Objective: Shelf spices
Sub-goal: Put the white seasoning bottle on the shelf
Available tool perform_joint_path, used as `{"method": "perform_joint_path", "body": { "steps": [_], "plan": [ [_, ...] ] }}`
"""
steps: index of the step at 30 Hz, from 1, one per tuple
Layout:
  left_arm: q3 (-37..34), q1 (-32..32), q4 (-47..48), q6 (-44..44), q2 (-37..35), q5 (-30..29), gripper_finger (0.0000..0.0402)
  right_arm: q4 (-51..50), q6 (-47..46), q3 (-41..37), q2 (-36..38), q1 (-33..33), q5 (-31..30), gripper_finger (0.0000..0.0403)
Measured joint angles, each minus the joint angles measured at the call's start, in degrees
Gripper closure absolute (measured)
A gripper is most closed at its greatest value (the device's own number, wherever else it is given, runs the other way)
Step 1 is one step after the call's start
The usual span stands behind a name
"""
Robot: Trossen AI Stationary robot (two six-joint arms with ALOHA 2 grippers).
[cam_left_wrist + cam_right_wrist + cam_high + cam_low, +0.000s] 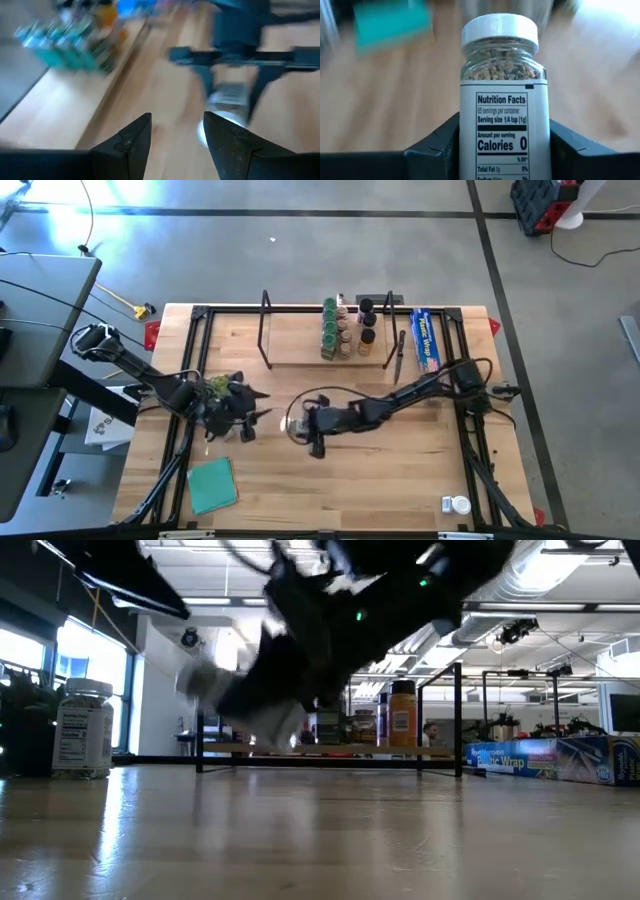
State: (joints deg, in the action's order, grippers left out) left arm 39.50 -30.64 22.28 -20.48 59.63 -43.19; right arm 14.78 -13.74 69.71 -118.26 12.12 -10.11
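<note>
One clear, white-lidded cylindrical spice jar [503, 95] stands between the right gripper [298, 423]'s two dark fingers [437, 142], which press on its labelled body from either side below the lid; whether the pinch is fully seated I cannot tell. The jar looks light and rigid, its smooth label and round wall likely slippery, so a hold low on the body, square across the widest part, seems safest; the lid is a poorer place to take it. The left gripper [243, 416] hovers near the right one with its fingers [131, 141] spread and nothing between them. Beyond both sets of fingertips, well apart, the low rack of light wooden board and thin black metal end frames [300, 346] already carries a cluster of jars [347, 326]. Another white-lidded jar [458, 504] lies far behind the right fingers.
</note>
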Motion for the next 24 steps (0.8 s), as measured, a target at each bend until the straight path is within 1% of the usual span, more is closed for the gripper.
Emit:
{"method": "perform_joint_path", "body": {
  "steps": [1, 3, 6, 9, 12, 15, 21, 24],
  "plan": [
    [-1.8, -0.4, -5.8, 2.7, 0.0, 0.2, 0.0225, 5.0, -1.3, -2.1, 0.8, 0.3, -1.4, 0.0217],
    [-6.0, -0.5, -18.6, 7.4, 0.0, 2.6, 0.0225, 12.8, -3.4, -5.4, 1.5, 0.8, -3.9, 0.0217],
    [-11.9, -0.1, -35.0, 11.9, 0.0, 6.6, 0.0225, 18.8, -4.3, -8.0, 1.3, 1.6, -6.2, 0.0217],
    [-15.6, 0.7, -46.0, 13.1, -0.1, 6.7, 0.0224, 22.3, -4.3, -8.3, 1.4, 2.4, -9.2, 0.0217],
    [-18.3, 1.5, -51.5, 11.4, -0.1, 6.9, 0.0220, 25.9, -3.8, -8.9, 1.5, 3.0, -11.0, 0.0217],
    [-20.0, 2.2, -54.2, 7.5, -0.1, 7.5, 0.0204, 30.4, -1.9, -8.8, 1.5, 3.2, -11.4, 0.0217],
    [-21.2, 4.5, -57.5, 6.2, -0.2, 15.4, 0.0143, 35.5, 0.9, -8.8, 1.7, 3.3, -12.7, 0.0217],
    [-21.2, 5.6, -58.5, 7.3, -0.2, 15.7, 0.0115, 37.3, 1.0, -8.8, 1.7, 2.9, -13.1, 0.0217]
  ]
}}
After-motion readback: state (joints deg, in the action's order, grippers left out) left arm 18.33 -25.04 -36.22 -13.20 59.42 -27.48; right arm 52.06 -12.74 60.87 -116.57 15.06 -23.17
